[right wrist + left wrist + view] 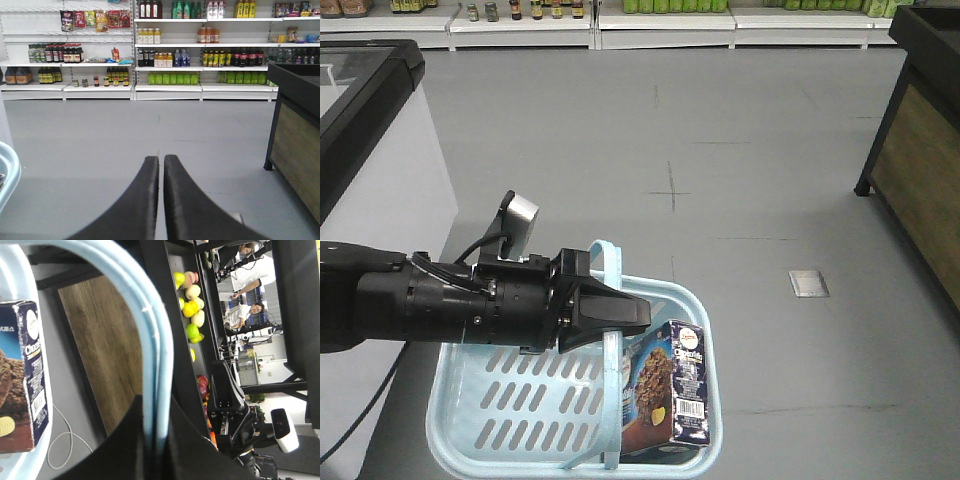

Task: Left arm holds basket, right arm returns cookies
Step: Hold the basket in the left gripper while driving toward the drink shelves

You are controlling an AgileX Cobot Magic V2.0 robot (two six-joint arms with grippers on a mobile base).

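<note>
- Left arm (450, 300) fills the foreground of the front view. Its gripper (620, 318) is clamped on the basket's handle, and the wrist view shows the band pinched between the jaws. The grip is on a thin, smooth strip, so the band could slide or twist in the jaws if the load shifts.
- Basket (705, 330) is carried by that single pinch. I cannot tell whether it hangs free or rests on the floor. If it hangs, any pull inside it would likely tip or swing it.
- Right gripper (161, 159) has its fingers drawn almost together with nothing between them. It faces the far shelves, with only the basket rim at the left edge of its view. It must turn, then open wide — reaching in closed would just push the box.
- Cookies (675, 390) stand in the basket's right-hand end, just beside the handle, seemingly leaning on the wall. A glancing touch could topple them flat.
- Handle (608, 255) arches close by the box — a descending gripper may well catch it.
</note>
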